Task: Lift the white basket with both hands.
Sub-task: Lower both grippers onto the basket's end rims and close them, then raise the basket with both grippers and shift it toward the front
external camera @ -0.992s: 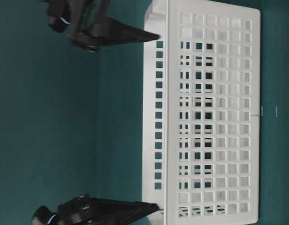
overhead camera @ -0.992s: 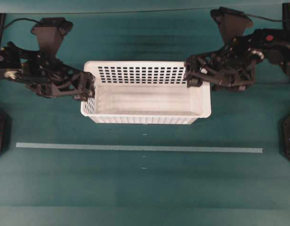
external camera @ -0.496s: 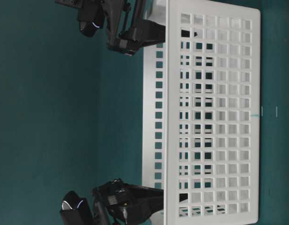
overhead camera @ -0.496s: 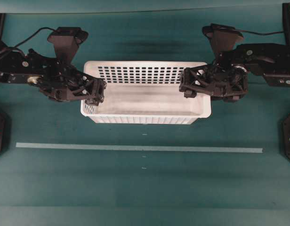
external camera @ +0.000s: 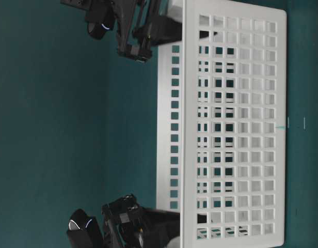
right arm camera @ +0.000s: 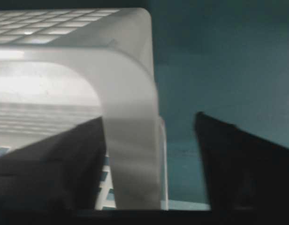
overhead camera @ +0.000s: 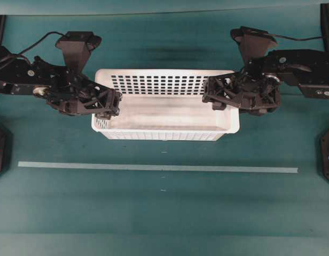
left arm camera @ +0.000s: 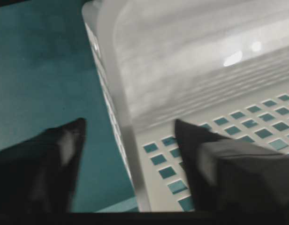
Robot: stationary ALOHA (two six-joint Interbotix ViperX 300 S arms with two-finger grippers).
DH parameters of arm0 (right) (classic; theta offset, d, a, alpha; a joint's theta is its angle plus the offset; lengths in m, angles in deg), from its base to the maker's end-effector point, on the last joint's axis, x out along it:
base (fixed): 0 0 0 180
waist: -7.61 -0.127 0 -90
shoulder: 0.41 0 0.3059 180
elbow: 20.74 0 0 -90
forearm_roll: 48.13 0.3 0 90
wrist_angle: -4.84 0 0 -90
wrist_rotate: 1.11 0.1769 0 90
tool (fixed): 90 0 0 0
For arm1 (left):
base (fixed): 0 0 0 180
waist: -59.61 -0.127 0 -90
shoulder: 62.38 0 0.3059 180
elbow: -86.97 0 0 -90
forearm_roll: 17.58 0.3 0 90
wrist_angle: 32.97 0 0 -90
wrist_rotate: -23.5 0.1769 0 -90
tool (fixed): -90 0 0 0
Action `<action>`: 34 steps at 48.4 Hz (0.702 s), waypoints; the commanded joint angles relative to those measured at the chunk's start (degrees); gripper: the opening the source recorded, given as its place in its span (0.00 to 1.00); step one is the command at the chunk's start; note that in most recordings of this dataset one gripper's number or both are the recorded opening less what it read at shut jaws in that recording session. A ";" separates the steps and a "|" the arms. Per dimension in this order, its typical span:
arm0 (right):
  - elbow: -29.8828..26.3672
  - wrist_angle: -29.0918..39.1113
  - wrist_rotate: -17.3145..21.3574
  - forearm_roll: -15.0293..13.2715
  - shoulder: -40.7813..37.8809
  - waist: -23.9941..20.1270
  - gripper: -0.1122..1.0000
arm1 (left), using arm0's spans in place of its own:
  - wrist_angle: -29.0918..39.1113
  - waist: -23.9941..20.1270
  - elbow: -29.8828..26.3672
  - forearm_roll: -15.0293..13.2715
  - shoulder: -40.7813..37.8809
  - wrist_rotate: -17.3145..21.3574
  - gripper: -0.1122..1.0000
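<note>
Now: teal bench [overhead camera: 154, 213], pale tape line [overhead camera: 154, 168] | white basket [overhead camera: 164, 114] resting | left end effector [overhead camera: 108, 104], right end effector [overhead camera: 215, 96] straddle end rims, jaws apart.

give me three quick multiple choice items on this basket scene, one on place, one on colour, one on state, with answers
1. Where is the left gripper?
A. at the basket's left end wall
B. at its long front wall
C. out on the pale strip

2. What colour is the basket?
A. blue
B. white
C. black

3. How do the right gripper's jaws stand?
A. shut in the air above the basket
B. one on each side of the end wall, gaps showing
C. flat on the table

Answers: 1 A, the overhead view shows it over the left rim. 2 B, every view shows white plastic. 3 B, the right wrist view shows the wall between the jaws.
</note>
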 commanded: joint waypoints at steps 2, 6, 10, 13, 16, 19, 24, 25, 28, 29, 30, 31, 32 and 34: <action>-0.18 -0.18 0.70 -0.18 -0.18 -0.26 0.54 | -1.05 -0.09 -0.97 0.26 0.18 0.09 0.57; -0.18 -0.44 0.70 -0.18 -0.18 -0.35 0.35 | -1.41 -0.09 -0.97 0.09 0.26 0.09 0.35; -0.18 -0.53 0.70 -0.18 -0.26 -0.35 0.26 | -1.49 -0.09 -0.88 0.26 0.26 0.00 0.20; -0.18 -0.70 0.70 -0.18 -0.18 -0.35 0.26 | -1.49 -0.09 -0.79 0.26 0.35 0.00 0.13; -0.18 -0.70 0.70 -0.18 -0.26 -0.35 0.26 | -1.49 -0.09 -0.70 0.09 0.35 0.00 0.12; -0.18 -0.79 0.79 -0.18 -0.18 -0.44 0.26 | -1.49 -0.09 -0.70 0.26 0.44 0.00 0.12; -0.18 -1.14 0.79 -0.18 -0.26 -0.44 0.26 | -1.49 0.00 -0.70 0.26 0.44 0.00 0.12; -0.26 -1.23 0.79 -0.18 -0.18 -0.44 0.26 | -1.49 0.00 -0.70 0.09 0.44 0.00 0.12; -0.26 -1.67 0.79 -0.18 -0.18 -0.44 0.26 | -1.41 -0.09 -0.62 0.26 0.44 0.00 0.12; -0.26 -1.85 0.79 -0.18 -0.18 -0.44 0.26 | -1.49 -0.09 -0.53 0.26 0.53 0.00 0.12; -0.35 -1.85 0.79 -0.18 -0.18 -0.35 0.26 | -1.41 -0.09 -0.53 0.26 0.53 0.00 0.12; -0.44 -1.85 0.70 -0.18 -0.18 -0.35 0.26 | -1.41 -0.09 -0.53 0.09 0.53 0.00 0.12; -0.44 -1.85 0.70 -0.18 -0.18 -0.35 0.26 | -1.32 -0.09 -0.53 0.26 0.53 0.00 0.12; -0.53 -1.76 0.70 -0.18 0.00 -0.35 0.26 | -1.32 -0.09 -0.62 0.26 0.70 0.00 0.12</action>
